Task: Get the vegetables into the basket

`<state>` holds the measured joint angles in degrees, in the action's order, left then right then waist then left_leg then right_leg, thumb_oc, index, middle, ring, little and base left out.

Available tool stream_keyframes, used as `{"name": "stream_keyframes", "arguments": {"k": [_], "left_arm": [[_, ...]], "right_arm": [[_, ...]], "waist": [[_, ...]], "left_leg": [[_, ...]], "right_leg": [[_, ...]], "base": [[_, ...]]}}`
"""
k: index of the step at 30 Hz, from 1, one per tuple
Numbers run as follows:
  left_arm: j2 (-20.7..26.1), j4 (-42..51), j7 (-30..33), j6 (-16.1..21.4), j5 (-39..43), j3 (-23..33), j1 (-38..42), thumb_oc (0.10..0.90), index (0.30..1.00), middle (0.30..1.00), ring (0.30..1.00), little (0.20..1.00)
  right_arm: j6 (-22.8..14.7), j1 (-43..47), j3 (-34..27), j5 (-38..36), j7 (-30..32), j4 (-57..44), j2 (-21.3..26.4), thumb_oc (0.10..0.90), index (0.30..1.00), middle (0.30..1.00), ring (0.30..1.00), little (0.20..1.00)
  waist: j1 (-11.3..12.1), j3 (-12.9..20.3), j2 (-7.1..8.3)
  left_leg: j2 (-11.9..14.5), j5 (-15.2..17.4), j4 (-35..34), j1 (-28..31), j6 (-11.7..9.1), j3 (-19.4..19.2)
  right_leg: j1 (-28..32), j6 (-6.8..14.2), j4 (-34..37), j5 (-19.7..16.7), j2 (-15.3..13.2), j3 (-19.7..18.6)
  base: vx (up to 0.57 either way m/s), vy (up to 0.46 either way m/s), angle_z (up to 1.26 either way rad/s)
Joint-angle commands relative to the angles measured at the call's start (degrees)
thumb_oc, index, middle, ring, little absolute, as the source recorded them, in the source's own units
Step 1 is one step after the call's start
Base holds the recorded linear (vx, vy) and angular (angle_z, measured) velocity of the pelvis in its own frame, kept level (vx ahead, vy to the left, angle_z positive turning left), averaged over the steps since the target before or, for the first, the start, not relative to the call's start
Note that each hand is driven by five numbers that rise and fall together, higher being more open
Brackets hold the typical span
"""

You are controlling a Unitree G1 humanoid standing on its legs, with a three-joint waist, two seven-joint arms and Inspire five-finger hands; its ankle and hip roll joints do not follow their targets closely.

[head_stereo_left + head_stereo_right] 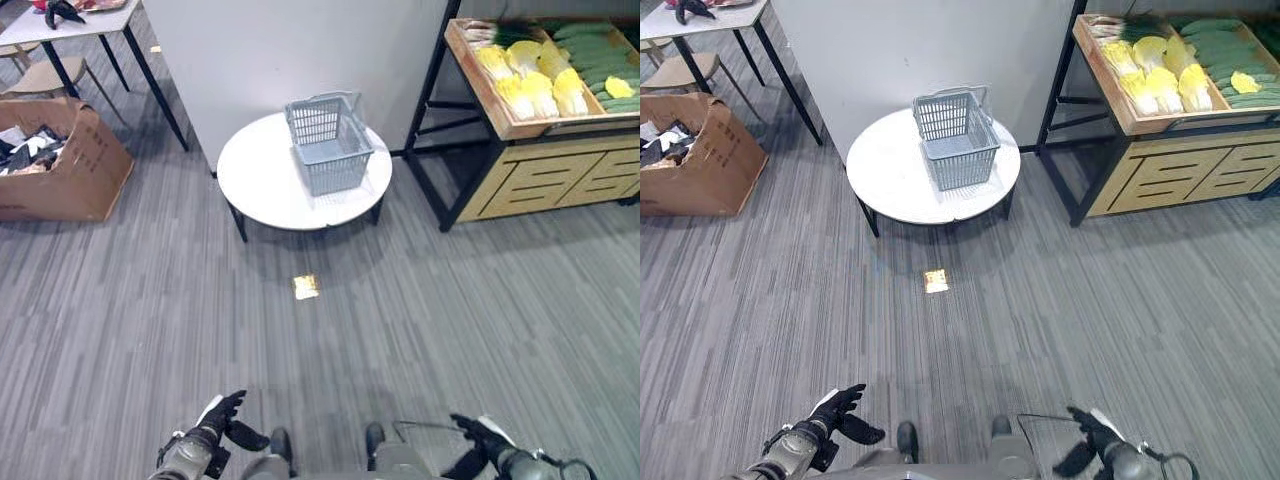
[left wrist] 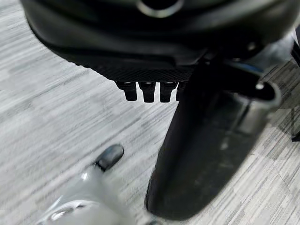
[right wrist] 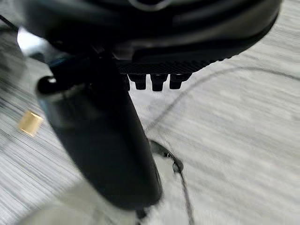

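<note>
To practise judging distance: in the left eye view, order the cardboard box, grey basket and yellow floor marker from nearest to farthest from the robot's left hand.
From the left hand:
1. Yellow floor marker, on the carpet ahead.
2. Cardboard box, far left.
3. Grey basket, on the round white table, ahead.

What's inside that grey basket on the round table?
Nothing visible: through the grey basket slats only the white round table shows. The vegetables lie in the wooden stand's tray.
</note>
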<state>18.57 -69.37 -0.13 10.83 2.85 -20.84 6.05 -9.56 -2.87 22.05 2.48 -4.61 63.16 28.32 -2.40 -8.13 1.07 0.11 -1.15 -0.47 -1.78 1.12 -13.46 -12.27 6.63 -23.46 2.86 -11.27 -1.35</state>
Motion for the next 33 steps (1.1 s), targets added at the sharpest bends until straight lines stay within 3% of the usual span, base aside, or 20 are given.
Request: {"name": "stream_keyframes", "arguments": {"k": [1, 3, 5, 6, 8, 9, 13, 16, 21, 23, 24, 26, 28, 29, 31, 33], "left_arm": [[4.06, 2.65, 1.05, 1.48, 1.68, 1.48, 1.04, 0.900, 1.000, 1.000, 1.000, 1.000], [3.64, 3.19, 0.88, 1.74, 3.22, 1.68, 1.63, 0.900, 1.000, 1.000, 1.000, 1.000], [3.49, 3.19, 0.83, 2.02, 3.36, 1.86, 1.56, 0.900, 1.000, 1.000, 1.000, 1.000], [3.48, 3.18, 0.83, 2.03, 3.36, 1.86, 1.54, 0.900, 1.000, 1.000, 1.000, 1.000], [2.51, 1.24, 0.79, 2.05, 2.67, 2.70, 1.43, 0.900, 1.000, 1.000, 1.000, 1.000], [2.32, 0.68, 0.69, 2.06, 2.29, 2.84, 1.32, 0.900, 1.000, 1.000, 1.000, 1.000], [1.50, -0.48, 0.10, 1.97, 1.14, 3.27, -0.04, 0.900, 1.000, 1.000, 1.000, 1.000], [0.65, -0.93, 0.34, 1.97, 1.15, 3.28, -0.25, 0.900, 1.000, 1.000, 1.000, 1.000], [-1.29, -1.42, 0.92, 1.40, 3.03, 3.80, -0.43, 0.900, 1.000, 1.000, 1.000, 1.000], [-1.81, -0.90, 0.96, 1.39, 3.31, 3.19, -0.09, 0.900, 1.000, 1.000, 1.000, 1.000], [-2.34, -0.63, 1.18, 1.35, 3.79, 2.47, 0.61, 0.900, 1.000, 1.000, 1.000, 1.000], [-2.35, -0.64, 1.18, 1.35, 3.79, 2.47, 0.63, 0.900, 1.000, 1.000, 1.000, 1.000], [-2.65, 0.49, 1.55, 1.33, 4.97, 1.58, 1.78, 0.900, 1.000, 1.000, 1.000, 1.000], [-2.65, 1.04, 1.53, 1.36, 5.26, 0.75, 2.52, 0.900, 1.000, 1.000, 1.000, 1.000], [-2.75, 1.00, 1.48, 1.51, 5.32, 0.29, 2.83, 0.900, 1.000, 1.000, 1.000, 1.000], [-2.77, 1.07, 1.60, 1.63, 5.18, -0.38, 3.21, 0.900, 1.000, 1.000, 1.000, 1.000]], "right_arm": [[-1.87, 5.24, -0.22, -0.23, 1.69, -3.52, 1.66, 0.900, 1.000, 1.000, 1.000, 1.000], [-1.97, 5.72, 0.39, -0.22, 1.38, -3.76, 1.82, 0.900, 1.000, 1.000, 1.000, 1.000], [-2.10, 6.03, 0.52, -0.53, 1.54, -3.75, 1.69, 0.900, 1.000, 1.000, 1.000, 1.000], [-2.09, 6.02, 0.53, -0.53, 1.54, -3.76, 1.69, 0.900, 1.000, 1.000, 1.000, 1.000], [-2.12, 6.62, 0.14, -1.10, 2.02, -2.99, 1.01, 0.900, 1.000, 1.000, 1.000, 1.000], [-2.05, 6.50, 0.17, -1.13, 1.91, -2.83, 0.79, 0.900, 1.000, 1.000, 1.000, 1.000], [-1.75, 5.01, 0.09, -0.52, 1.16, -3.03, 0.46, 0.900, 1.000, 1.000, 1.000, 1.000], [-1.77, 5.11, 0.25, -0.67, 1.05, -2.88, 0.82, 0.900, 1.000, 1.000, 1.000, 1.000], [-1.67, 5.72, 0.82, -1.59, 0.73, -2.45, 1.59, 0.900, 1.000, 1.000, 1.000, 1.000], [-1.70, 5.45, 0.56, -2.28, 0.62, -3.23, 2.27, 0.900, 1.000, 1.000, 1.000, 1.000], [-1.70, 5.26, 0.02, -3.16, 0.79, -2.23, 2.52, 0.900, 1.000, 1.000, 1.000, 1.000], [-1.71, 5.26, 0.01, -3.16, 0.79, -2.22, 2.52, 0.900, 1.000, 1.000, 1.000, 1.000], [-1.48, 4.88, -1.28, -4.51, 1.18, -0.12, 2.83, 0.900, 1.000, 1.000, 1.000, 1.000], [-1.05, 4.29, -1.88, -4.98, 1.48, 1.48, 2.80, 0.900, 1.000, 1.000, 1.000, 1.000], [-0.96, 4.17, -2.23, -5.25, 1.69, 2.77, 2.68, 0.900, 1.000, 1.000, 1.000, 1.000], [-0.78, 4.00, -2.98, -5.67, 2.10, 4.66, 2.68, 0.900, 1.000, 1.000, 1.000, 1.000]], "waist": [[0.40, -4.08, -0.74], [-0.81, -5.71, -1.60], [-1.32, -6.06, -1.29], [-1.39, -6.18, -1.37], [-2.74, -6.14, -0.32], [-3.27, -6.18, -0.15], [-4.18, -5.72, 0.04], [-4.14, -5.30, -0.23], [-4.35, -4.56, -2.38], [-4.49, -4.57, -2.72], [-4.19, -5.15, -2.29], [-4.27, -5.14, -2.32], [-4.22, -6.58, -0.88], [-4.44, -7.22, -0.57], [-4.40, -7.55, -0.68], [-4.32, -7.65, -1.02]], "left_leg": [[1.24, -2.32, 2.41, -3.04, -0.58, -0.12], [-0.22, 0.08, 2.13, 0.98, -0.20, -0.84], [-0.92, 1.02, 1.27, 2.91, -0.67, -0.79], [-0.84, 1.07, 1.22, 3.12, -0.70, -0.70], [-1.41, 2.75, -0.51, 6.55, -2.25, 0.03], [-1.48, 3.30, -0.70, 7.51, -2.49, 0.42], [-1.52, 5.55, -0.13, 11.11, -3.43, 2.72], [-1.41, 6.59, 0.82, 11.87, -3.79, 3.40], [1.30, 3.92, 5.39, 11.35, -6.02, 5.56], [1.98, 0.83, 10.63, 9.66, -7.85, 6.44], [2.31, -3.71, 18.13, 5.70, -9.53, 7.28], [2.35, -3.65, 18.29, 5.58, -9.56, 7.39], [2.88, -7.78, 29.40, 0.18, -11.23, 6.44], [5.13, -8.96, 29.50, -2.40, -10.83, 3.42], [5.79, -8.36, 28.48, -3.86, -10.52, 2.54], [6.29, -6.88, 23.28, -6.97, -9.47, 2.15]], "right_leg": [[6.43, 2.41, -6.25, -16.84, -3.86, 1.23], [-0.05, 1.37, -3.73, -11.30, -1.86, 5.48], [-1.62, 1.96, 3.15, -10.32, -1.50, 7.12], [-1.29, 1.96, 3.33, -10.32, -1.43, 7.26], [-3.59, 4.59, 17.99, -15.11, -1.37, 6.00], [-4.21, 4.89, 20.71, -16.21, -1.12, 4.49], [-4.74, 5.02, 23.02, -17.32, 0.00, 1.54], [-3.93, 4.62, 22.44, -18.11, 0.39, 2.31], [-3.54, 1.86, 16.92, -13.54, 3.12, 3.80], [-2.66, 0.43, 15.57, -11.41, 4.03, 4.49], [-0.84, -1.04, 15.62, -9.94, 4.26, 4.69], [-0.85, -1.06, 15.60, -9.91, 4.26, 4.80], [1.42, -3.09, 15.47, -8.12, 3.66, 5.18], [3.25, -3.79, 15.80, -6.90, 3.69, 5.41], [4.04, -3.93, 16.03, -6.37, 3.80, 5.56], [5.23, -3.54, 16.27, -5.22, 3.89, 5.31]], "base": [[0.27, 0.310, -0.18], [0.35, 0.233, -0.28], [0.21, 0.008, -0.02], [0.24, -0.084, 0.26], [0.39, -0.160, 0.25], [0.28, -0.115, 0.16], [0.25, -0.129, 0.30], [0.23, -0.181, 0.40], [0.17, -0.204, 0.01], [0.18, -0.267, 0.16], [0.14, -0.230, 0.22], [0.07, -0.113, 0.12], [0.17, -0.246, -0.03], [0.17, -0.206, 0.24], [0.13, -0.065, 0.27], [0.22, 0.026, 0.12]]}}
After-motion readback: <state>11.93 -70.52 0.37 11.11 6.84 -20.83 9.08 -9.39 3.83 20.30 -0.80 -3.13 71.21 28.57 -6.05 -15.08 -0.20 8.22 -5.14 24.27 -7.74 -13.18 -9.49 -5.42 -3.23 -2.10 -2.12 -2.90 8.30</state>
